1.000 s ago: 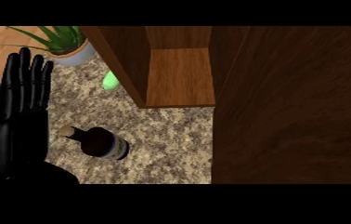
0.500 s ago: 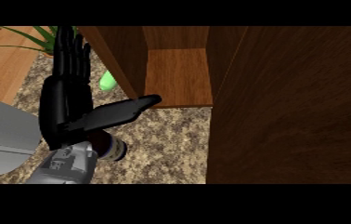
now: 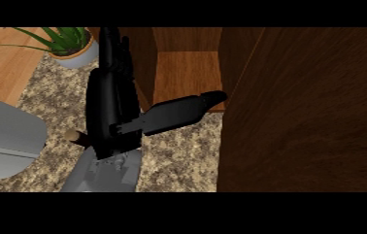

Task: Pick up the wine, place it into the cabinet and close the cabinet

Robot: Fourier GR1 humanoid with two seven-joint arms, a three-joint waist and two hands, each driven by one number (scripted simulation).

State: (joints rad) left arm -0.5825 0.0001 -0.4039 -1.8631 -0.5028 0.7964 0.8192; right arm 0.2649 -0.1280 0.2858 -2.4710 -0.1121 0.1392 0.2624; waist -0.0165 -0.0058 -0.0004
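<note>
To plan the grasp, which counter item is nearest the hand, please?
The wine bottle, its neck poking out from under the left hand; the potted plant sits uncovered beside the fingertips.

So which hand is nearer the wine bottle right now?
Left. The left hand is directly over the wine bottle, hiding all but its end beside the wrist. The right hand shows nowhere in the view.

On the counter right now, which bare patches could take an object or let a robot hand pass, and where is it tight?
Bare granite counter lies between the left robot hand and the dark cabinet door. The cabinet shelf shows bare wood. Another strip runs between the potted plant and the grey forearm. It is crowded at the wine bottle, partly hidden under the robot hand, whose thumb spans toward the door.
</note>
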